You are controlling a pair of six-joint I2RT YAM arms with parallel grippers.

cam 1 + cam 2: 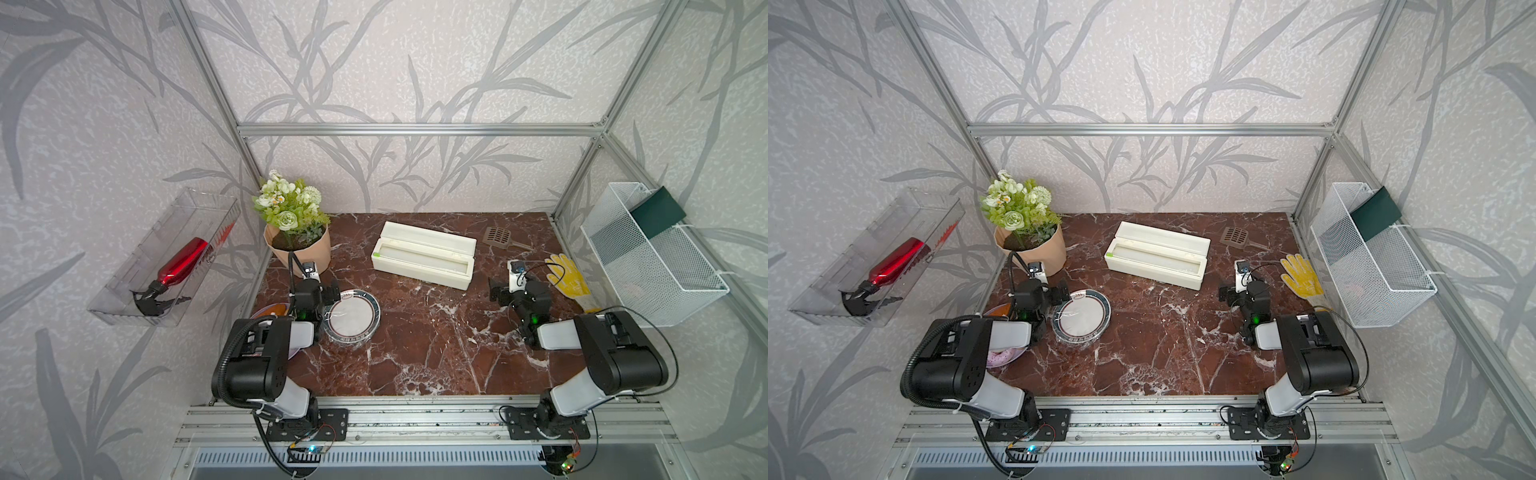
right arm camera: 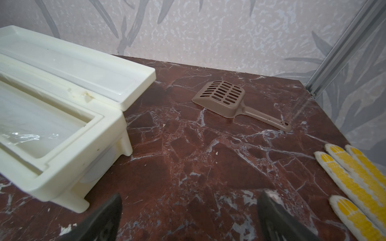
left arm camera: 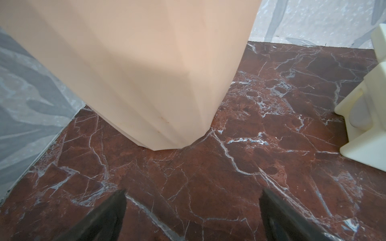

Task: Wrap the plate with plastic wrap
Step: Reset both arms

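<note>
The plate (image 1: 376, 309) (image 1: 1106, 311), white with a dark green rim, lies at the table's left. Glossy, wrinkled plastic wrap (image 1: 337, 316) lies over it, bunched at its near edge. More film shows inside the open cream box (image 2: 27, 135). My left gripper (image 1: 316, 291) (image 1: 1044, 293) hovers just left of the plate, facing the flower pot. In the left wrist view it (image 3: 193, 191) is open over bare marble. My right gripper (image 1: 515, 287) (image 1: 1241, 291) stands at the right, between box and glove. It (image 2: 190, 194) is open with nothing between its fingers.
The cream dispenser box (image 1: 424, 259) lies open at the back middle. A peach flower pot (image 1: 297, 249) (image 3: 135, 73) stands close ahead of the left gripper. A brown scoop (image 2: 221, 97) and a yellow glove (image 2: 355, 183) lie at the right. A purple plate (image 1: 1005, 357) sits under the left arm.
</note>
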